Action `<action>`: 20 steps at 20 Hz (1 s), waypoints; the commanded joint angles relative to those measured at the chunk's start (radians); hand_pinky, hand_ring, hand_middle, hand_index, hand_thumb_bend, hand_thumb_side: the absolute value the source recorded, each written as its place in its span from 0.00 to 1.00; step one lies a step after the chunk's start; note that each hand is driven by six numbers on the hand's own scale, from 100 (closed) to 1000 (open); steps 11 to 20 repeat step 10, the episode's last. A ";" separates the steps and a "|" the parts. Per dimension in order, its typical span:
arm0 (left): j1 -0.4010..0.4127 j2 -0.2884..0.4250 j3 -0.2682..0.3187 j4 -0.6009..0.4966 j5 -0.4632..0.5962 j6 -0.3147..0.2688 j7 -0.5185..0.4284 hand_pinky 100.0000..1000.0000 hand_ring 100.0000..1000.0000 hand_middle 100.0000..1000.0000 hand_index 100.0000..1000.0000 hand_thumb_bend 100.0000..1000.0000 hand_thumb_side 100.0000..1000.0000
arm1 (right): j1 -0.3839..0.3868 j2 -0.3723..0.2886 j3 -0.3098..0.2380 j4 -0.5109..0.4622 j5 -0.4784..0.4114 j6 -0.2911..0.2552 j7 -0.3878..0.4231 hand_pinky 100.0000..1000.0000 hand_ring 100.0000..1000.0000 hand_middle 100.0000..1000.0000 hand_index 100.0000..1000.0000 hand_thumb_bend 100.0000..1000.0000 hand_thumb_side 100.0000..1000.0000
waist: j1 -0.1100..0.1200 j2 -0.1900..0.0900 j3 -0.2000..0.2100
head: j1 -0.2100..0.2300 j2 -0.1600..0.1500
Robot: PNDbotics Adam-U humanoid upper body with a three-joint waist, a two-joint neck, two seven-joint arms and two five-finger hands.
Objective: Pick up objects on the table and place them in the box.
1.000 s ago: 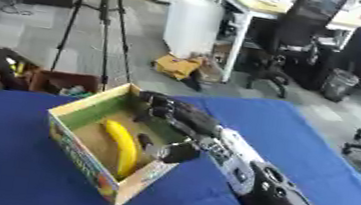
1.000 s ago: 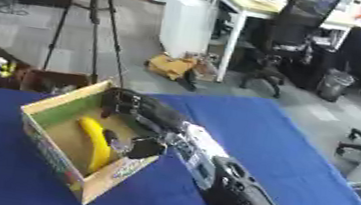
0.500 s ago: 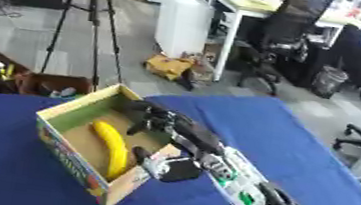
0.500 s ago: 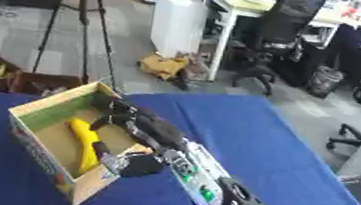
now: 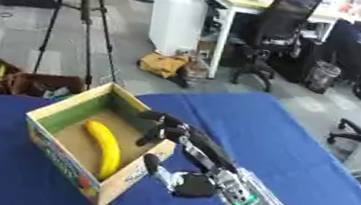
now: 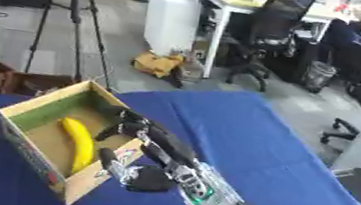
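The banana (image 5: 103, 148) lies flat along the floor of the box (image 5: 50, 149), which sits at the worktop's (image 5: 267, 137) nine o'clock. The right hand (image 5: 175, 178) hangs over the box's three o'clock rim, fingers (image 5: 156, 125) relaxed, holding nothing, apparently post-release. The left hand isn't visible.

The right robot hand (image 5: 178, 160) hides part of the open cardboard box's (image 5: 53, 150) near wall; its arm runs off the bottom edge. The blue-clothed bench (image 5: 316, 169) is cropped on three sides.
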 commanded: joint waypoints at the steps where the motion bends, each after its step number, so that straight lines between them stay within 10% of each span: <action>1: -0.005 0.022 0.013 -0.015 -0.008 0.000 0.007 0.70 0.68 0.42 0.62 0.15 0.99 | 0.036 -0.063 -0.056 -0.058 -0.052 0.031 -0.010 0.80 1.00 0.92 0.70 0.00 0.78 | -0.003 -0.015 -0.007 | 0.007 -0.011; 10: 0.000 0.029 0.029 -0.015 -0.021 0.005 0.022 0.70 0.68 0.42 0.62 0.16 0.99 | 0.201 -0.081 -0.234 -0.055 -0.182 0.090 -0.090 0.80 1.00 0.95 0.70 0.00 0.78 | -0.019 -0.008 -0.066 | 0.030 -0.012; 20: 0.000 0.029 0.029 -0.015 -0.021 0.005 0.022 0.70 0.68 0.42 0.62 0.16 0.99 | 0.201 -0.081 -0.234 -0.055 -0.182 0.090 -0.090 0.80 1.00 0.95 0.70 0.00 0.78 | -0.019 -0.008 -0.066 | 0.030 -0.012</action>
